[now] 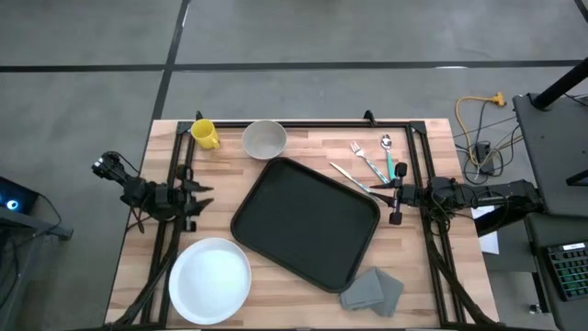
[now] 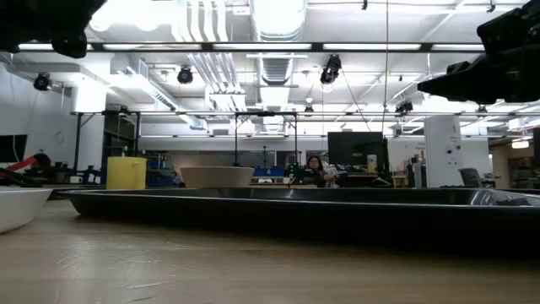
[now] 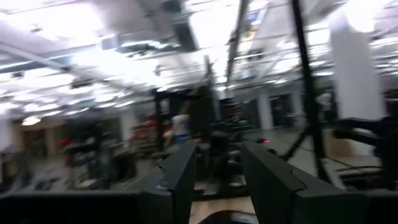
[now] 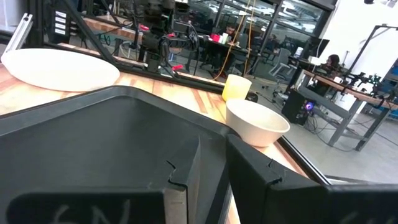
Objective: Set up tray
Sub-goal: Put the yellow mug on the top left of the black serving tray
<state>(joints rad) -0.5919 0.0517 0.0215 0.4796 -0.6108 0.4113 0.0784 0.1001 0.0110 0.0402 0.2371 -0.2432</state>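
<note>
The matte black tray (image 1: 308, 221) lies turned at an angle in the middle of the wooden table; it also shows in the low view (image 2: 278, 203) and the right wrist view (image 4: 93, 137). My right gripper (image 1: 397, 198) (image 4: 214, 162) hovers just off the tray's right corner, raised above the table, fingers a little apart and pointing across the tray. My left gripper (image 1: 197, 204) (image 3: 219, 168) is moving, partly open, at the table's left side, clear of the tray.
A white plate (image 1: 209, 274) sits at the near left. A yellow mug (image 1: 204, 134) and a cream bowl (image 1: 265, 140) stand at the far edge. Fork, spoon and other cutlery (image 1: 367, 161) lie far right, and a grey folded napkin (image 1: 372, 290) near right. A person sits in the room beyond (image 2: 315, 169).
</note>
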